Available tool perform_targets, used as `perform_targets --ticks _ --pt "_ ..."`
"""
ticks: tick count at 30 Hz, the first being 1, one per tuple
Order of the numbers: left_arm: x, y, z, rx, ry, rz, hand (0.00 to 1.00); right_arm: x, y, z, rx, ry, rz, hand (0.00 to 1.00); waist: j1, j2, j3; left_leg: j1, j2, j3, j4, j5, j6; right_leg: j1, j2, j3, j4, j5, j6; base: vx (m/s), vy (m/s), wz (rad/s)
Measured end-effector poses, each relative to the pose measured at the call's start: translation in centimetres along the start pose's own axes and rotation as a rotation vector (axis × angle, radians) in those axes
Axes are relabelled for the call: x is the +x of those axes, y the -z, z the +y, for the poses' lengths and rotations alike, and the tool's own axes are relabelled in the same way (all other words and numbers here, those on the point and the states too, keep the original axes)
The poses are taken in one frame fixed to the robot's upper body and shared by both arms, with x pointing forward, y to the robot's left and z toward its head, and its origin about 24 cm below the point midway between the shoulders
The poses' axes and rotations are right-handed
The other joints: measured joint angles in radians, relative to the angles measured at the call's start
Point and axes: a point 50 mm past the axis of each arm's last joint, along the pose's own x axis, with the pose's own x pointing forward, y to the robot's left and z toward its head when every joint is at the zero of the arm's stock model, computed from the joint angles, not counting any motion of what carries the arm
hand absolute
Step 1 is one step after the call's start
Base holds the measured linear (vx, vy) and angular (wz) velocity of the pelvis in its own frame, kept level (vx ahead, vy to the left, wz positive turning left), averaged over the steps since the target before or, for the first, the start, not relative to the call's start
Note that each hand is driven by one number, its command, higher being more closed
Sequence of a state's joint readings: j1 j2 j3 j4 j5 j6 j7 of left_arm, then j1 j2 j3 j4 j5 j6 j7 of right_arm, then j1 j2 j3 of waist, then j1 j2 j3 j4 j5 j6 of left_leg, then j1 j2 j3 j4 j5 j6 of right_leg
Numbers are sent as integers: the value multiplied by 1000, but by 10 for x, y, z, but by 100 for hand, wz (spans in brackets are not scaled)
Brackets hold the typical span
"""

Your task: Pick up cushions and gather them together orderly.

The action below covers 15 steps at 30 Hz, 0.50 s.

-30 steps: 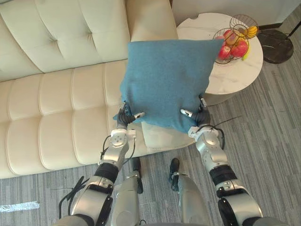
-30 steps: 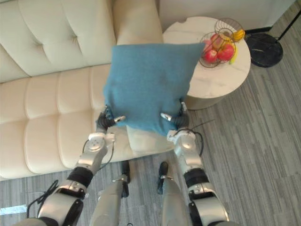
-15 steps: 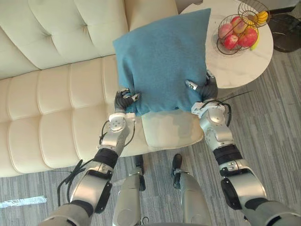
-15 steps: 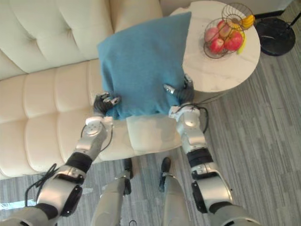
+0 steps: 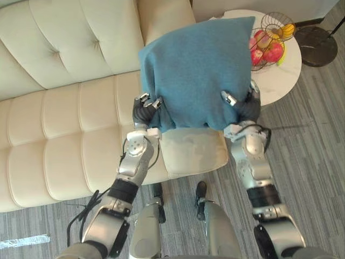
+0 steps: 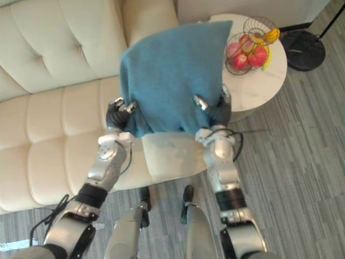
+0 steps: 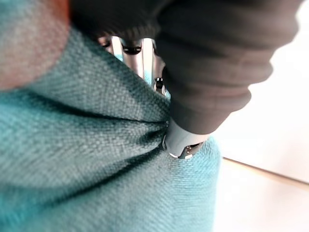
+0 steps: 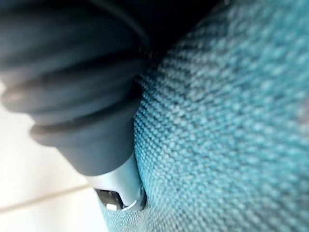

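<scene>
Closest to me, my left hand (image 5: 143, 112) pinches the blue cushion (image 5: 197, 70) at its 7 o'clock corner, fingers curled over the front of the cloth. In my left wrist view my thumb (image 7: 182, 144) digs into the weave and pulls it into folds. My right hand (image 5: 247, 109) clamps the 5 o'clock corner in the same way, its thumb tip (image 8: 118, 195) pressed against the fabric.

The cushion hangs between the two hands, lifted clear of the seat, over the right end of the cream tufted sofa (image 5: 59, 108), which stretches away toward 9 o'clock. Beyond the cushion, at 2 o'clock, a round white side table (image 5: 285, 75) stands on the grey floor (image 5: 312, 162). It carries a wire fruit basket (image 5: 269, 46) with red apples and something yellow. The cushion's top corner overlaps the basket's edge.
</scene>
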<state>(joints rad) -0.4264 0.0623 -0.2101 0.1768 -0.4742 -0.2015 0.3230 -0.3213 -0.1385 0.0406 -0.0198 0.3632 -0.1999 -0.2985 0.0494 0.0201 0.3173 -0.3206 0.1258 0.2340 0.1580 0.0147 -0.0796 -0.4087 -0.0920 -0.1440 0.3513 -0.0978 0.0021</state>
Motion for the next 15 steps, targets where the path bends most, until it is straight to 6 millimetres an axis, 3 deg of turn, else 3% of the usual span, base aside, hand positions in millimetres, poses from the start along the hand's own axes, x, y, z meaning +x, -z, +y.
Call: perform_targets --ticks 2,7,10,15 --pt "-18 6 -1 -40 -1 13 100 -20 -2 -6 3 22 -9 100 -3 0 -7 55 -5 1 -16 -7 2 53 -2 -2 -10 -10 6 78 24 2" --pt "-62 22 6 -64 -13 81 100 -63 5 -20 -37 67 35 100 -10 -10 -114 155 -24 -5 -80 -9 2 150 -11 -12 -52 -26 19 94 32 7" --pt "-83 30 13 -56 -24 126 100 -81 12 -27 -78 70 88 100 -9 -13 -172 211 -36 -14 -110 -10 3 211 -14 -15 -87 -25 23 108 49 6" --pt "-101 41 19 -49 -33 189 100 -97 18 -35 -130 76 143 100 -7 -17 -221 258 -51 -53 -124 -11 9 291 -22 -43 -127 -22 33 30 40 22"
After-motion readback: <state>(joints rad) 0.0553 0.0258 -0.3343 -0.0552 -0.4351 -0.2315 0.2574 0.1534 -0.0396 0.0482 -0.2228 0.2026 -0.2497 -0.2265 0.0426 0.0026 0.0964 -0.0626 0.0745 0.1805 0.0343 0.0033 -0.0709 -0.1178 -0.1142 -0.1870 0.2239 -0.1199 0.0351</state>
